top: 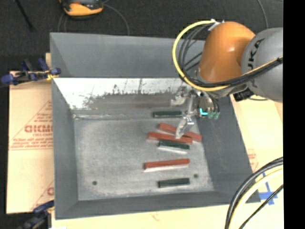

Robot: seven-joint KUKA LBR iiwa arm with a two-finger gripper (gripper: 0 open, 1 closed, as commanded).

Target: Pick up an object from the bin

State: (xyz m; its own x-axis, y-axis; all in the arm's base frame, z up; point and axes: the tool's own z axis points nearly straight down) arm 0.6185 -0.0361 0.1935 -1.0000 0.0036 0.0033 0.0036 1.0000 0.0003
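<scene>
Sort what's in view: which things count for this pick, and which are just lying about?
In play: gripper, over the cluster right of centre; clustered red bars; clustered green bar; bin.
Lying about: back green bar; lone red bar; front green bar; orange device, beyond the back rim.

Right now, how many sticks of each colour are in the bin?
Red sticks: 3
Dark green sticks: 3
Total: 6
Some of them overlap in the little pile in the middle, so one more could be hidden there.
</scene>
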